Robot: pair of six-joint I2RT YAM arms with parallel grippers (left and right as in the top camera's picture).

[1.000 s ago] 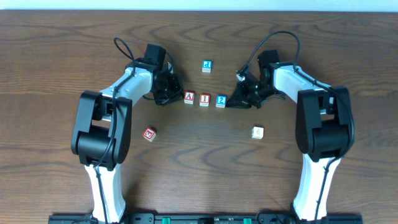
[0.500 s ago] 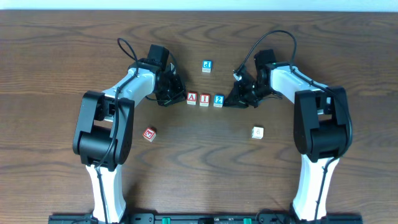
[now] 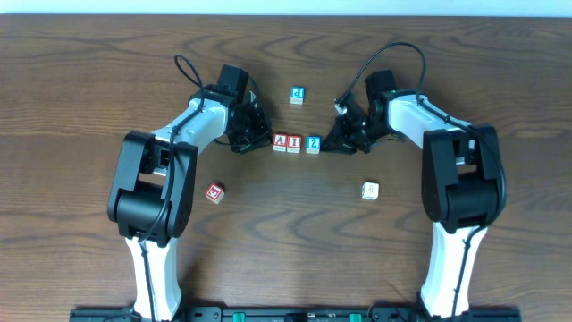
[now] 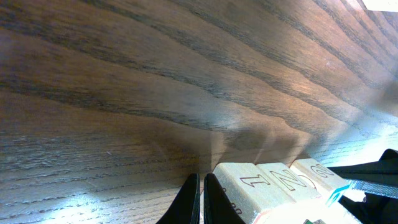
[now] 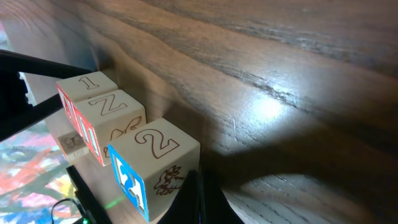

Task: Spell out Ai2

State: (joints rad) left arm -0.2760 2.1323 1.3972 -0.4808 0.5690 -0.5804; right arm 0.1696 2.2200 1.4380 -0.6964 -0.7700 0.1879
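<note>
Three letter blocks stand in a row in the overhead view: a red A block [image 3: 281,142], a red I block [image 3: 294,142] and a blue 2 block [image 3: 313,143]. My left gripper [image 3: 265,140] is shut and empty, its closed tips against the A block's left side [image 4: 200,198]. My right gripper [image 3: 329,144] is shut and empty, its tips against the 2 block's right side [image 5: 199,193]. The row shows in the left wrist view [image 4: 273,183] and the right wrist view [image 5: 152,155].
A blue block [image 3: 298,94] sits behind the row. A red block [image 3: 214,192] lies at the front left. A pale block [image 3: 370,190] lies at the front right. The table is dark wood.
My left gripper has pushed the A block to the right. The A and I blocks now touch, but a small gap remains between the I and 2 blocks. My right gripper has stayed against the 2 block.
</note>
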